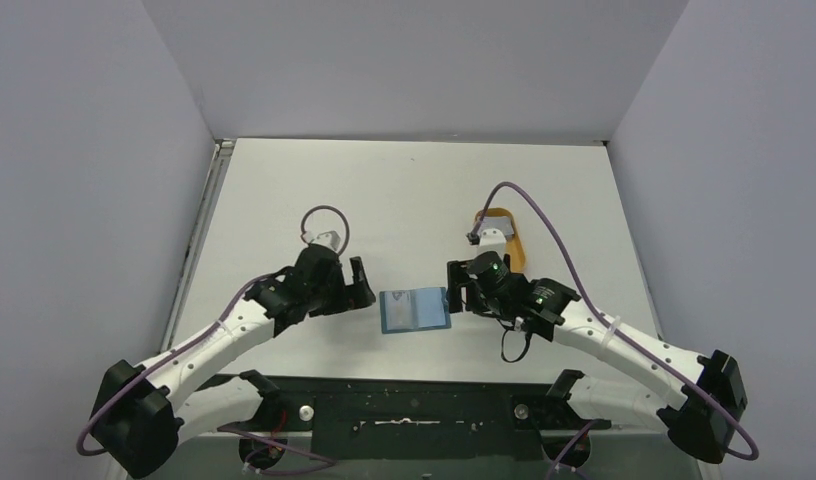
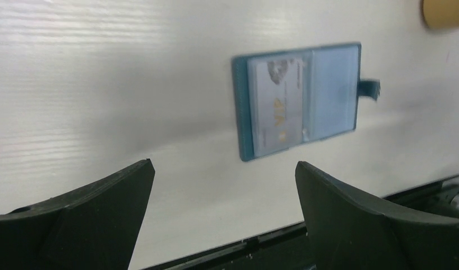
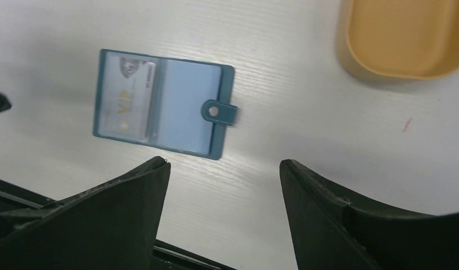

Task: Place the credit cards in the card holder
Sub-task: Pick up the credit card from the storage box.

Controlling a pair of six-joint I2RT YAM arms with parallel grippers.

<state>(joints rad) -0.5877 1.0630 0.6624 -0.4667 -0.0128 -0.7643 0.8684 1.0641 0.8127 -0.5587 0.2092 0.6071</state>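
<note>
The teal-blue card holder (image 1: 415,310) lies open and flat on the white table between the arms. It also shows in the left wrist view (image 2: 299,100) and in the right wrist view (image 3: 162,103). A whitish credit card (image 2: 275,104) with gold lettering sits inside one clear sleeve, and it shows in the right wrist view too (image 3: 125,99). The other sleeve looks plain blue. My left gripper (image 1: 362,280) is open and empty just left of the holder. My right gripper (image 1: 452,288) is open and empty just right of it.
An orange oval tray (image 1: 506,238) stands behind the right gripper; its inside looks bare in the right wrist view (image 3: 404,36). The table's near edge with a black rail (image 1: 414,405) runs just below the holder.
</note>
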